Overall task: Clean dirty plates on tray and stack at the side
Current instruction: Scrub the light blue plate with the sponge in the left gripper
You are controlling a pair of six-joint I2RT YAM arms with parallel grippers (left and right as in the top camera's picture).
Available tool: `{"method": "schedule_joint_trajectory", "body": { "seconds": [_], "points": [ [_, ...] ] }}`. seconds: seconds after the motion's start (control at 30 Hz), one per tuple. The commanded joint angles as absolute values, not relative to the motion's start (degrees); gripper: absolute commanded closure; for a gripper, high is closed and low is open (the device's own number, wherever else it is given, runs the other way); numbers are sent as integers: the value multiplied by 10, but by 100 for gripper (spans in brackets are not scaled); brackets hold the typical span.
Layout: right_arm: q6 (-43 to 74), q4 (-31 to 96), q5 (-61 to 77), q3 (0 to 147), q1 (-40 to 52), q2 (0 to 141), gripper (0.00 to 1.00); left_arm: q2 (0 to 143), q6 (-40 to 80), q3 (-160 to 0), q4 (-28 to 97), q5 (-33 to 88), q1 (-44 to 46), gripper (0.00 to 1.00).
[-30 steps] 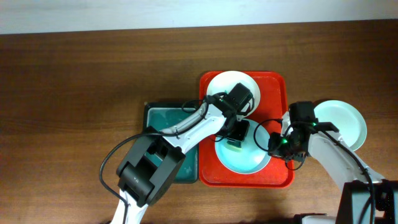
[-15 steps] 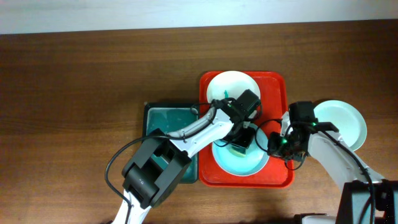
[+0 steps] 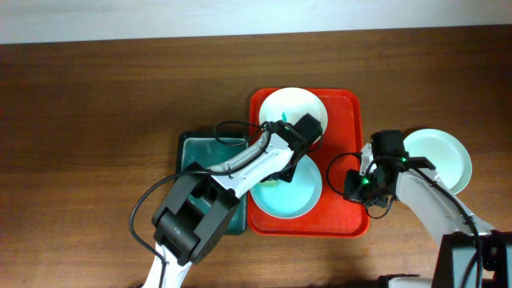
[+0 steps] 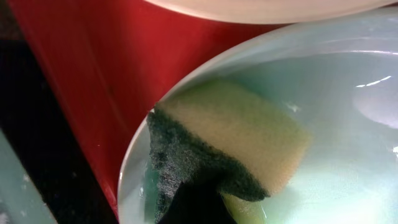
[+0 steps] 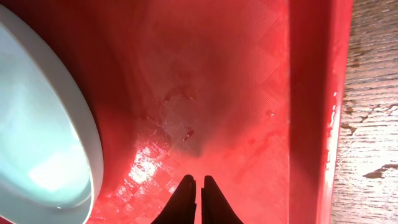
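Two plates lie on the red tray (image 3: 352,120): a white one (image 3: 294,110) at the back and a pale mint one (image 3: 286,192) in front. A third plate (image 3: 436,160) sits on the table to the right of the tray. My left gripper (image 3: 282,170) is shut on a yellow sponge (image 4: 239,140) with a dark green scouring side. The sponge presses on the wet left part of the front plate (image 4: 348,124). My right gripper (image 5: 199,186) is shut and holds nothing. It hovers low over the tray floor (image 5: 217,93), right of that plate (image 5: 37,124).
A dark teal basin (image 3: 200,152) stands against the tray's left side, partly under my left arm. The tray's raised right rim (image 5: 311,93) borders brown wooden table (image 5: 373,124). Wood surrounds everything in the overhead view.
My left gripper swept the sponge leftward across the front plate. The tray and its two plates slid a little left and back. My right gripper has stayed put.
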State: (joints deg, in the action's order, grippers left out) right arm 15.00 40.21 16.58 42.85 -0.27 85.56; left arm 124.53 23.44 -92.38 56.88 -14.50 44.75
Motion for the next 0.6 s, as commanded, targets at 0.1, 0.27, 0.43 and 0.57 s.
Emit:
{"method": "schedule_joint_trajectory", "body": {
  "seconds": [0.1,0.27,0.43,0.57],
  "points": [
    [21,396,266,427,-3,856,79,1278,240,-902,578,-112,429,100],
    [4,371,287,426,19,857,65,1278,239,-902,573,16,417,100],
    [97,319,173,426,80,878,65,1278,228,-901,555,139,412,100],
    [181,292,116,427,101,922,93,1278,209,-901,548,173,418,100]
  ]
}}
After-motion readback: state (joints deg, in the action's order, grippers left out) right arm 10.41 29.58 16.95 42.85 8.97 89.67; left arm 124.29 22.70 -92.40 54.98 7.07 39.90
